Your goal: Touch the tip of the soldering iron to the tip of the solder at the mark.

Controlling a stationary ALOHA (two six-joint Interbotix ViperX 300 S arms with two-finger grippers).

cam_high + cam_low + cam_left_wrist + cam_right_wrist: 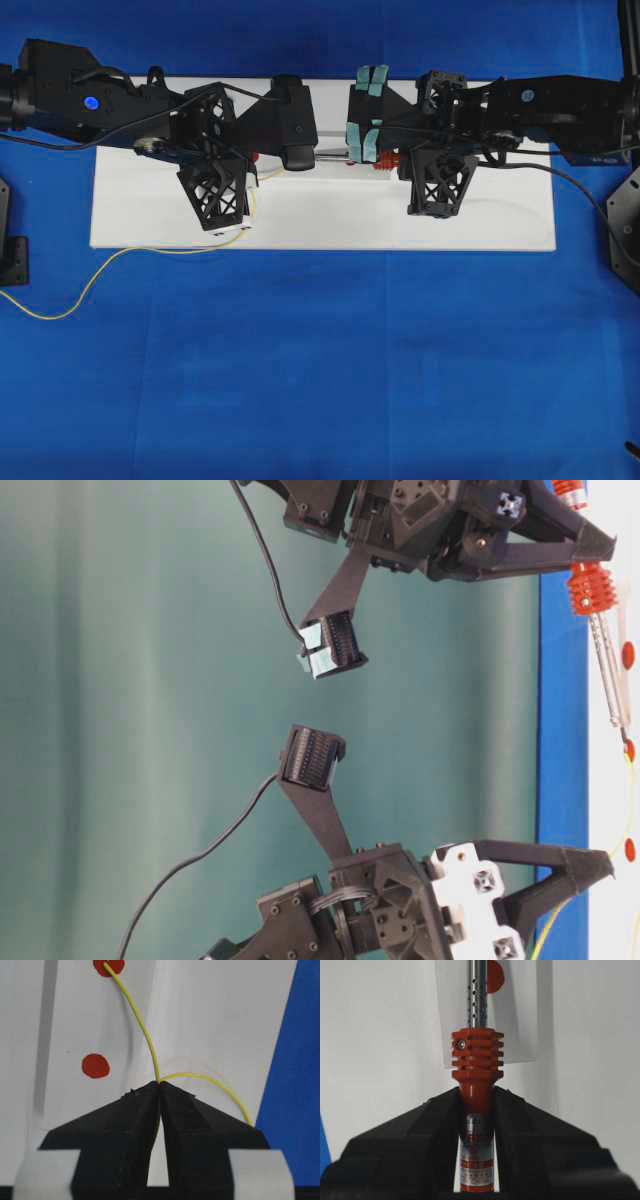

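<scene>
While both arms hang over the white board [480, 225], the tips are what matter; entries follow.

Left gripper [159, 1091]: jaws pinched together on the solder [142, 1030], which comes out from between the fingertips [140, 1097].

Solder, free end: rises away from the left fingers in a gentle curve and ends on the upper red dot [108, 966]; a second red dot [95, 1066] lies to the side, untouched. The slack loops off to the right and, seen from overhead, trails across the blue cloth [320, 380].

Right gripper [477, 1105]: jaws clamped on the orange handle of the soldering iron [477, 1060], just behind the ribbed collar.

Iron, long axis: straight out ahead of the right fingers [440, 1110], the silver shaft running toward a red dot [495, 975] that shows beside the shaft. The tip itself is out of the wrist view.

Facing: overhead, the iron lies along the board pointing toward the left gripper, so the two arms meet head-on.

Tip to tip: in the table-level view the iron's point sits close by the dot where the yellow wire ends; whether they touch, I cannot tell, too small.

Judgement: any remaining move looks like a short slide of the iron along its own axis; the right arm is the one to make it.

Risk: a nudge could flick the thin wire off the dot.
</scene>
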